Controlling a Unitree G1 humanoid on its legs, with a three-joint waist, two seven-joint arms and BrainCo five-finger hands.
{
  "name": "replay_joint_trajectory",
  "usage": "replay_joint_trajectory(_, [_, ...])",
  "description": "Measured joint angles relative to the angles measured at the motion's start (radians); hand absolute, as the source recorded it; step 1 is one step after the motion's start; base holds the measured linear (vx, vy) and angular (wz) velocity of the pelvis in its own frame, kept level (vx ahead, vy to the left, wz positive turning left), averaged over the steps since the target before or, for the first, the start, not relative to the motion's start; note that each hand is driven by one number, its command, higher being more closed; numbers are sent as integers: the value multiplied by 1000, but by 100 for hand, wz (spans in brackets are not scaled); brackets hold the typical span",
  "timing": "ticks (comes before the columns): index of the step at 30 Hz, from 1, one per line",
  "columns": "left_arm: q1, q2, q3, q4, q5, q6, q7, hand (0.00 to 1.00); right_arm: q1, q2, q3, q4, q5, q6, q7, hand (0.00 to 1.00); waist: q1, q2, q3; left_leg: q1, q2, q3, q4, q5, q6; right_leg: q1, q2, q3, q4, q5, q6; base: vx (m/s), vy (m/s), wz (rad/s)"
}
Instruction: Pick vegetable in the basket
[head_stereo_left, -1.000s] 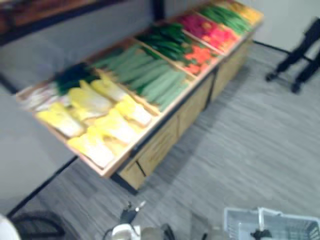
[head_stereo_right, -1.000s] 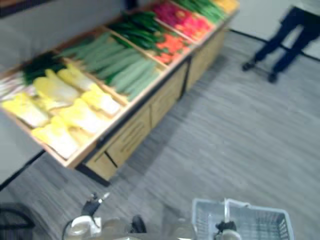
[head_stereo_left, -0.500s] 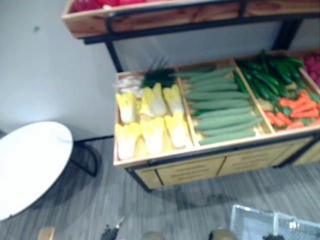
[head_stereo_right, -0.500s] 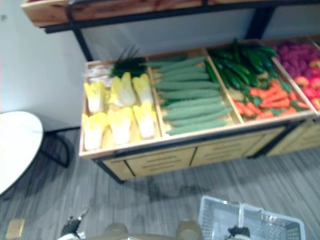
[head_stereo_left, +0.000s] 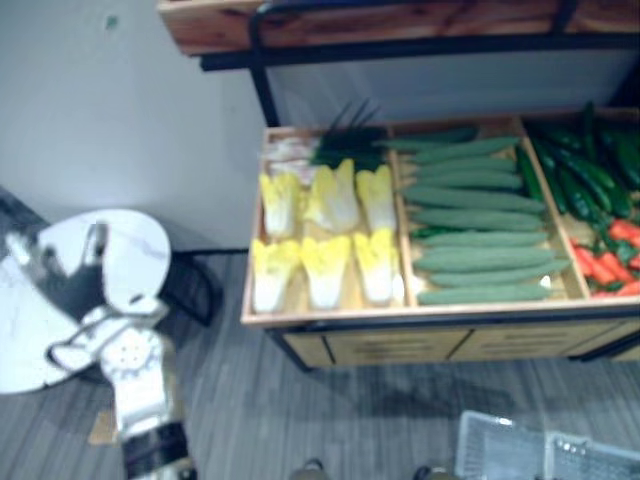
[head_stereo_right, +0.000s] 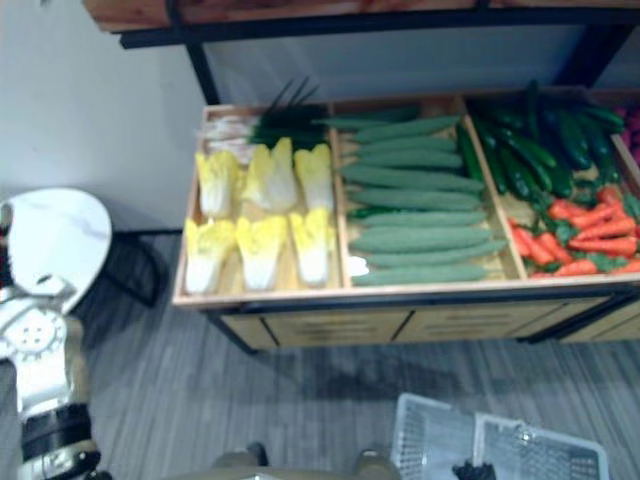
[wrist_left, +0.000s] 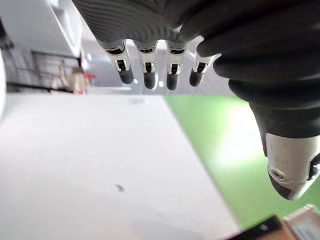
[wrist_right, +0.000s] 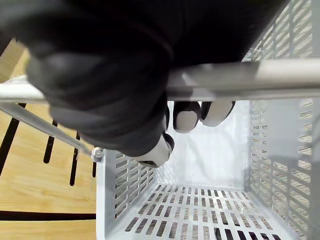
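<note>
— What is nearest the left robot hand (wrist_left: 150, 17)?
— A round white table (head_stereo_left: 135, 245) on a dark frame, just behind it.
— And farther off?
— Ahead and to the hand's right, the surface (head_stereo_right: 350, 292): a wooden stand with drawer fronts (head_stereo_right: 330, 325) below. A wooden upper shelf (head_stereo_left: 400, 20) sits above it, a pale wall (head_stereo_left: 120, 120) behind, and a grey plank floor (head_stereo_right: 300, 400) lies below the hand.
</note>
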Motion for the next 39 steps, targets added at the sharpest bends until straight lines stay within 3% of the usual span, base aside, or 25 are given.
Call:
replay_joint_trajectory(5, [-26,-32,-297,73,47,38,-101,0,-10,8,-1,2,0,5,6,100,-45,-1,-1,25,-10,8,-74,54,14,-5,1,2,-13,25,-12,-67,6,-1])
replay_joint_trajectory(9, [-93,-66,-398,268,94,91,-174,0,-28,10,-3,2,-1,14,7,100,-56,3,4,26,-2,51,-114,68,18,-54,26,43,-13,48,-10,-125,-1,-30])
replay_joint_trajectory(14, [-152,-69,-402,412,197,158,-182,0,-62,16,-2,-9,-1,21,4,100,-80,0,39,-35,-1,104,-115,72,20,-153,29,100,-1,66,-2,-139,11,-34])
replay_joint_trajectory(20, [-295,-58,-308,509,272,209,-118,0,-75,17,-1,-9,0,26,-23,100,-86,-13,107,-97,-1,136,-114,94,20,-260,22,134,55,82,-2,-35,-2,-15])
replay_joint_trajectory(22, [-354,-4,-279,562,279,222,-88,0,-100,20,-2,-10,1,25,-31,100,-103,-25,129,-133,-2,141,-106,105,28,-309,18,139,85,84,-9,37,-6,-5])
replay_joint_trajectory(25, [-458,55,-267,632,280,228,-60,0,-125,30,-3,-15,17,17,-42,100,-103,-40,174,-179,2,139,-78,106,29,-354,15,143,107,84,-9,11,-5,-1])
replay_joint_trajectory(32, [-621,171,-266,783,281,240,-34,0,-178,35,2,-38,49,-21,-64,100,-105,-47,260,-247,5,167,-52,104,32,-444,18,179,134,87,-15,15,-6,-11])
replay_joint_trajectory(33, [-640,189,-266,811,285,240,-26,100,-186,35,7,-41,57,-25,-67,100,-108,-50,266,-263,5,176,-51,103,33,-470,20,192,141,87,-15,29,-17,-22])
replay_joint_trajectory(39, [-705,219,-265,886,309,240,-25,100,-200,32,63,-77,87,-44,-71,100,-120,-58,282,-289,11,224,-51,101,33,-528,31,228,159,88,-17,49,-34,-19])
